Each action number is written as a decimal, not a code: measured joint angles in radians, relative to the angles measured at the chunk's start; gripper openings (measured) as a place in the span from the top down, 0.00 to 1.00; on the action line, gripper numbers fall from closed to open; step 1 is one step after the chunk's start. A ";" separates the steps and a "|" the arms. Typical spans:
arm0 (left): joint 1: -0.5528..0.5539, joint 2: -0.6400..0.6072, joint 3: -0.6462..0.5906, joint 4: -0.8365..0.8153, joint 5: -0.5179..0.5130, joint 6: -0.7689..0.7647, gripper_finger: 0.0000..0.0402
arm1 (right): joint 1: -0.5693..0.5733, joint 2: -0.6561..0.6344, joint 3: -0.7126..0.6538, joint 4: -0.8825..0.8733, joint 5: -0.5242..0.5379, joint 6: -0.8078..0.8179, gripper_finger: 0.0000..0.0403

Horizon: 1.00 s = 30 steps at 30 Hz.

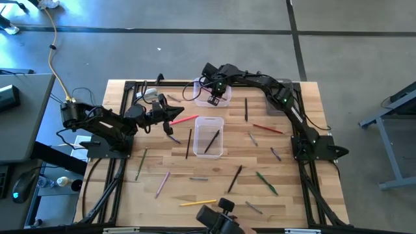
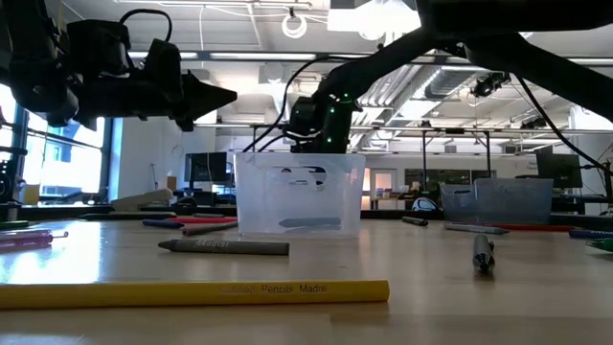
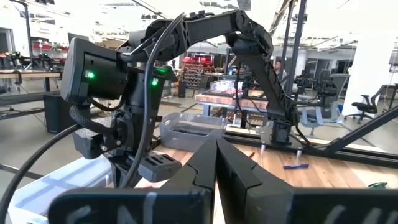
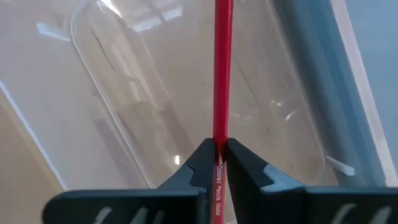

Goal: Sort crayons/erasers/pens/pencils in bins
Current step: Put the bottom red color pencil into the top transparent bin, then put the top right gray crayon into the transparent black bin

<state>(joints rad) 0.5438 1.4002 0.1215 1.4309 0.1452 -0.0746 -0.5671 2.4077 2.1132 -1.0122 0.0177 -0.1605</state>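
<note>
Leftward, the left hand (image 1: 174, 116) hangs closed and empty above the worktop (image 1: 221, 188). Rightward, the right hand (image 4: 216, 151) pinches 1 red pencil (image 4: 222, 68) over a clear bin (image 4: 186, 93), seemingly the rear one.

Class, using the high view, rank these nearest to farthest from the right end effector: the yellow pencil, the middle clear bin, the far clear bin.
1. Far clear bin, beneath the right end effector holding a red pencil.
2. Middle clear bin, table centre.
3. Yellow pencil, near edge.
</note>
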 joint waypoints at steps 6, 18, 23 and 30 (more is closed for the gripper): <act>0.000 0.000 0.000 0.000 -0.001 0.000 1.00 | 0.000 0.000 0.000 -0.001 0.000 0.004 0.78; 0.000 0.000 0.000 -0.003 -0.003 0.000 1.00 | 0.021 -0.134 -0.001 -0.122 0.137 -0.039 0.93; 0.000 0.000 0.000 -0.007 -0.003 0.007 1.00 | 0.037 -0.216 -0.001 -0.093 0.135 -0.021 0.97; 0.000 0.000 0.000 -0.014 -0.003 0.018 1.00 | 0.089 -0.257 -0.001 0.003 0.137 -0.023 0.99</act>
<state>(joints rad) 0.5438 1.4002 0.1215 1.4172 0.1417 -0.0566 -0.4781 2.1509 2.1120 -1.0088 0.1547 -0.1839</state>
